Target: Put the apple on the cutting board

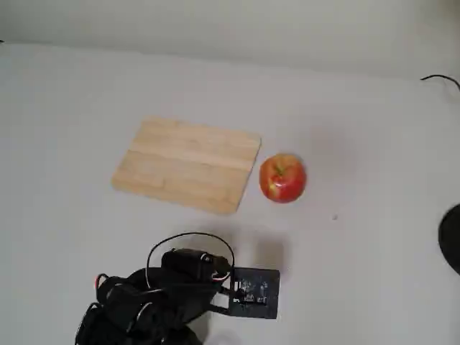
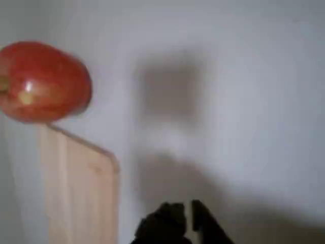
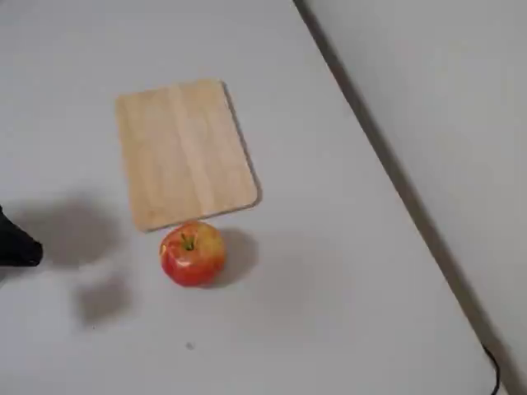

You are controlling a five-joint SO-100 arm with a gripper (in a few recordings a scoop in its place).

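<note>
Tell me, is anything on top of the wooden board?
No. The cutting board lies bare; the apple sits on the table just off its short edge. What lies under the board is hidden.

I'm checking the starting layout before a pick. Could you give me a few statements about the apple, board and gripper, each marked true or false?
1. The apple rests on the table beside the cutting board. True.
2. The apple lies on the cutting board. False: it sits off the board, next to one short edge.
3. The gripper holds the apple. False: its fingers are empty, away from the apple.
4. The apple's stem points up. True.
</note>
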